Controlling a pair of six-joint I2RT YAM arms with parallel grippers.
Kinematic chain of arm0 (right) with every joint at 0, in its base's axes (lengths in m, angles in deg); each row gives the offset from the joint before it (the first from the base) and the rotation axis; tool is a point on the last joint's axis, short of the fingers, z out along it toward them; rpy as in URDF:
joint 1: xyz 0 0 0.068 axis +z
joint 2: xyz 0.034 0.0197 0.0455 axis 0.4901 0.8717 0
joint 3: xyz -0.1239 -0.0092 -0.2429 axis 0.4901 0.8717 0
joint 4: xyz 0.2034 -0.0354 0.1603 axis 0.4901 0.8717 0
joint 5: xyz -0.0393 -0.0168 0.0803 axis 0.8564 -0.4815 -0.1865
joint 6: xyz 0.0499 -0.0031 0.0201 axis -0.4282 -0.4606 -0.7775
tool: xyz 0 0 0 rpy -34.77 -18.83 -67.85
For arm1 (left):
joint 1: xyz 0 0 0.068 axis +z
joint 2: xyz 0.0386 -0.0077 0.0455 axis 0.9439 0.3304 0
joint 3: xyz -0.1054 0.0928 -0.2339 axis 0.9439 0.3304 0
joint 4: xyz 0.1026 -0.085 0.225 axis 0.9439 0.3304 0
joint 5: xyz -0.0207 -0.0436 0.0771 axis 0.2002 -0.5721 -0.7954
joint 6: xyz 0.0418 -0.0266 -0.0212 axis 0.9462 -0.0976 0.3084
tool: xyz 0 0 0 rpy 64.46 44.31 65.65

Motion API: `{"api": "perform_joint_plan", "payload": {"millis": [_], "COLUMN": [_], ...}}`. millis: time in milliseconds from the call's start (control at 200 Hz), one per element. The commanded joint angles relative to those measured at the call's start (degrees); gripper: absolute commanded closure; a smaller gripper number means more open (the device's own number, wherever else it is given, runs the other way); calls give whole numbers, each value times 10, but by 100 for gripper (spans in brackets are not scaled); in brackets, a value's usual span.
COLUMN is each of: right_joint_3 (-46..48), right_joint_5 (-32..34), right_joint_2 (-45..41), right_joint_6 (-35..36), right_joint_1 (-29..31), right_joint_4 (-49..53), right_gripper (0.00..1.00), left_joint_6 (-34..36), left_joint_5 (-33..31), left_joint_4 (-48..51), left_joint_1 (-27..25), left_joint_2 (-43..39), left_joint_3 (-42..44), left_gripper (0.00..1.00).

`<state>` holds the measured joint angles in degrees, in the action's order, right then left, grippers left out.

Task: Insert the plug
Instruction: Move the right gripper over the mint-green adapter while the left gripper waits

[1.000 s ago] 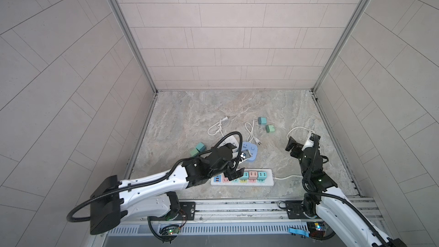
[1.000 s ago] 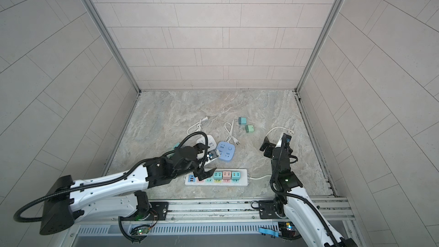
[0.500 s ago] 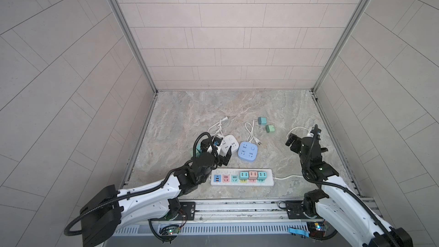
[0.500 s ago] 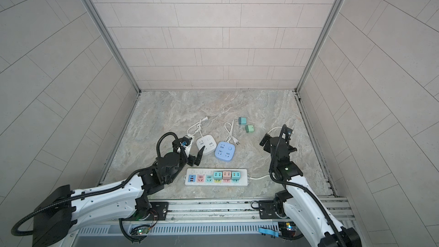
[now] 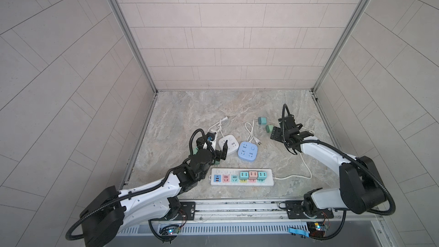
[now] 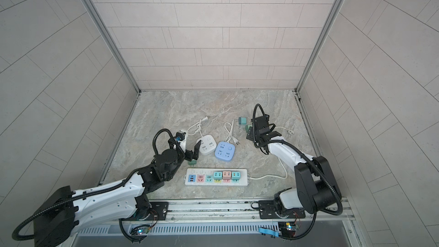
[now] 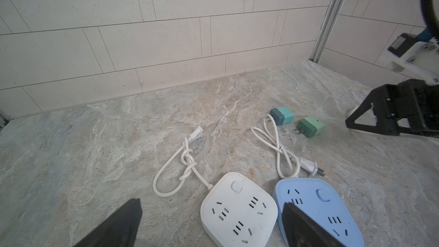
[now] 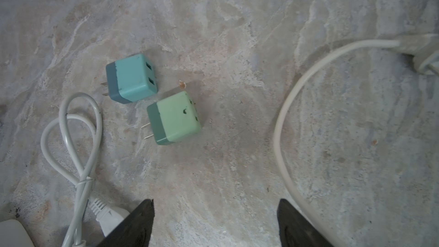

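A white power strip [image 5: 219, 170] lies near the front edge with three cube plugs standing in its right sockets. Two loose cube plugs lie on the stone floor at the right rear: a teal plug [image 8: 134, 78] and a light green plug [image 8: 178, 117], both on their sides with prongs showing. My right gripper [image 8: 215, 201] hovers open just beside the green plug [image 5: 269, 128], not touching it, with nothing between its fingers. My left gripper [image 7: 212, 204] is open and empty above the near edge of a white square socket hub [image 7: 238, 212].
A blue square hub [image 5: 248, 152] sits beside the white hub [image 5: 228, 144], each with a knotted white cord. Another green plug [image 6: 192, 162] lies by my left gripper. The strip's white cable [image 8: 285, 115] curves past my right gripper. Tiled walls close in three sides.
My left arm has drawn back from over the power strip to the white hub. My right gripper has swung left toward the two loose plugs.
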<state>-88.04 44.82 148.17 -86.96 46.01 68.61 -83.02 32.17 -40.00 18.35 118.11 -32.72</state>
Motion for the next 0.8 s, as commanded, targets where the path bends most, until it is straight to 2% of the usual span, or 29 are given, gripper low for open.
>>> {"api": "perform_joint_plan", "payload": {"millis": [0,155,440,796], "right_joint_3": [-58,-161,-274,-281], "right_joint_5": [37,64,75,99], "right_joint_2": [45,141,263,294], "right_joint_6": [3,6,12,13], "right_joint_1": [8,7,8,8], "right_joint_4": [39,98,137,140], "right_gripper": [16,16,16,15], "left_joint_6": [-14,-10,0,6], "left_joint_5": [-8,-9,-14,-13], "left_joint_4": [-2,3,21,25], "left_joint_1": [2,2,2,2], "left_joint_2": [-19,-29,-73,-109], "left_joint_3": [0,2,5,17], "left_gripper": [0,0,0,0]}}
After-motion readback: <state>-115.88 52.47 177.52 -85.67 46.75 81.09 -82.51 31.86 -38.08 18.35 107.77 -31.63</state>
